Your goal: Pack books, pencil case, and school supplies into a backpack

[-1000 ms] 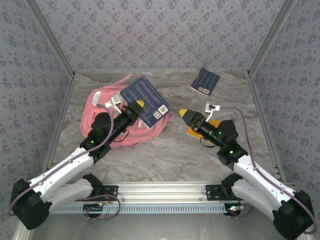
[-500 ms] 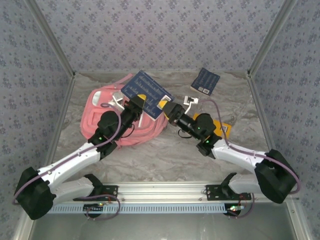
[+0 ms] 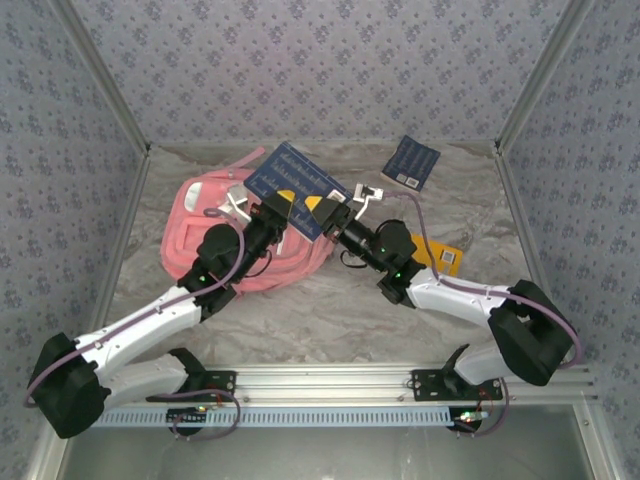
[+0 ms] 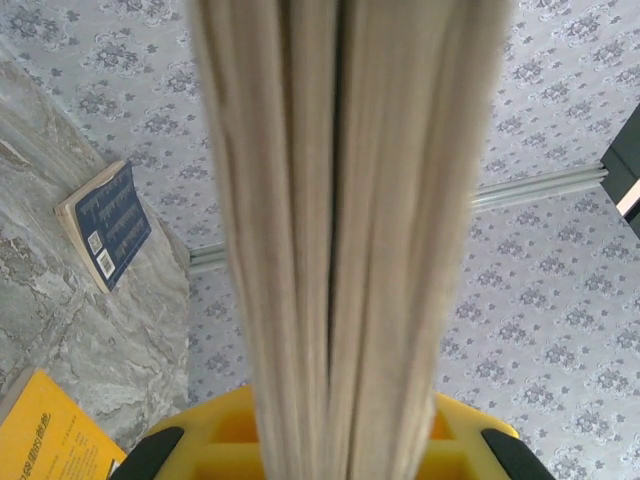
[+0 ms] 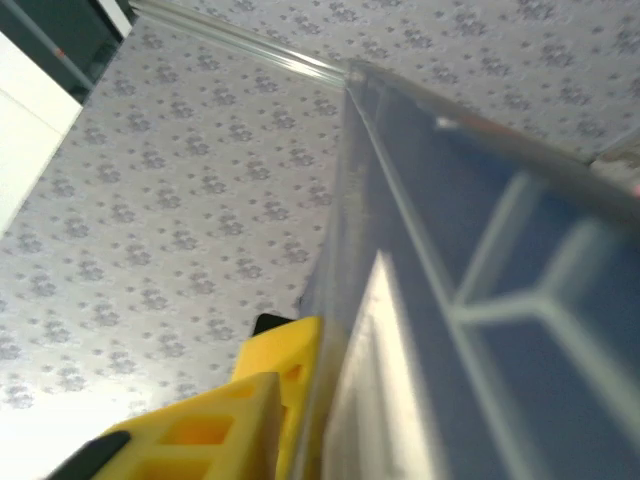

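Observation:
A navy blue book is held up, tilted, over the pink backpack. My left gripper is shut on its lower edge; in the left wrist view the book's page edges rise between the yellow fingers. My right gripper sits on the book's right corner, and in the right wrist view a yellow finger presses flat against the navy cover, the other finger hidden behind it. A second navy book lies at the back right. A yellow book lies partly under my right arm.
Patterned walls close in the table on three sides. In the left wrist view the second navy book and a corner of the yellow book lie on the marble table. The backpack's pink straps trail toward the centre.
My right arm swung left from above the yellow book to the held navy book and closed on its corner. The left gripper lifted the book slightly toward the back.

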{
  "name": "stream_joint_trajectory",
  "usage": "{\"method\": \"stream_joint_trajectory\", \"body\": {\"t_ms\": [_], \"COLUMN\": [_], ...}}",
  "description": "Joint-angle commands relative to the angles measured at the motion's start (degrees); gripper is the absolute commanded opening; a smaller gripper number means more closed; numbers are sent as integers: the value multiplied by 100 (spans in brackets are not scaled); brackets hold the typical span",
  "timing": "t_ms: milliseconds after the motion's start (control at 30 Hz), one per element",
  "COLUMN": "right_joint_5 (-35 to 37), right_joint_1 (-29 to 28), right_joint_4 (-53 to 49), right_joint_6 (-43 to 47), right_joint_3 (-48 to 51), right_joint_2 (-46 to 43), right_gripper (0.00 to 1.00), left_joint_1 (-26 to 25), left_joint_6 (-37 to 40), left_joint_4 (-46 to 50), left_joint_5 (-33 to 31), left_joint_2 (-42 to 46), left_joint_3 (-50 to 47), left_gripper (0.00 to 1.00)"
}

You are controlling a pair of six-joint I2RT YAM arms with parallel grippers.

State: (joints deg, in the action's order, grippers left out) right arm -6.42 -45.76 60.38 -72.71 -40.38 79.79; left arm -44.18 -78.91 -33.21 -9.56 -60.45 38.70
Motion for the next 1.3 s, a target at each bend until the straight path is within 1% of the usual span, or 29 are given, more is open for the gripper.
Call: {"method": "stream_joint_trajectory", "body": {"t_ms": [0, 33, 133, 233, 300, 333, 400, 433, 500, 567, 600, 667, 733, 867, 900, 967, 1100, 1267], "right_joint_5": [258, 322, 333, 310, 179, 104, 31, 27, 68, 19, 1, -9, -43, -192, -214, -220, -287, -687], "right_joint_1": [-110, -116, -109, 62, 290, 431, 681, 757, 919, 1101, 1176, 1306, 1384, 1470, 1478, 1520, 1669, 1997], "right_joint_4": [110, 97, -8, -97, -352, -574, -1404, -1738, -2764, -3632, -3879, -4161, -4289, -4624, -4719, -5044, -5400, -5429], "right_joint_6": [111, 99, 67, 68, 94, 130, 332, 483, 967, 1297, 1387, 1500, 1556, 1817, 1884, 2057, 2219, 2095], "right_joint_3": [-60, -19, 84, 262, 423, 512, 677, 719, 810, 869, 912, 1108, 1281, 1482, 1507, 1520, 1659, 1899], "right_joint_2": [-114, -130, -209, -414, -648, -822, -1271, -1447, -1957, -2363, -2529, -2847, -3121, -3584, -3699, -3919, -4314, -4574], "right_gripper": [7, 0, 0, 0, 0, 0, 0, 0, 0, 0, 0, 0, 0, 0, 0, 0, 0, 0], "left_joint_1": [-74, -82, -90, -90, -74, -66, -25, 16, 119, 233, 319, 580, 813, 1246, 1349, 1461, 1458, 1467], "left_joint_6": [119, 156, 328, 695, 1179, 1521, 2068, 2294, 2861, 3392, 3645, 4140, 4328, 4695, 4754, 4801, 4971, 4981], "left_joint_4": [-102, -56, 232, 811, 1326, 1742, 2827, 3351, 4485, 5510, 5784, 6188, 6525, 6528, 6511, 6581, 6555, 6556], "left_joint_5": [-133, -163, -185, -186, -188, -174, -216, -210, -236, -386, -318, 109, 261, 896, 1160, 1411, 1779, 2043], "left_joint_2": [84, 107, 179, 291, 348, 362, 296, 201, -99, -586, -857, -1487, -1975, -2563, -2708, -2961, -3350, -3658], "left_joint_3": [146, 141, 194, 339, 475, 611, 999, 1218, 1766, 2283, 2438, 2724, 2941, 3119, 3173, 3344, 3561, 3760], "left_gripper": [0, 0, 1, 18, 32, 37, 46, 48, 50, 52, 55, 61, 64, 64, 63, 61, 55, 46]}}
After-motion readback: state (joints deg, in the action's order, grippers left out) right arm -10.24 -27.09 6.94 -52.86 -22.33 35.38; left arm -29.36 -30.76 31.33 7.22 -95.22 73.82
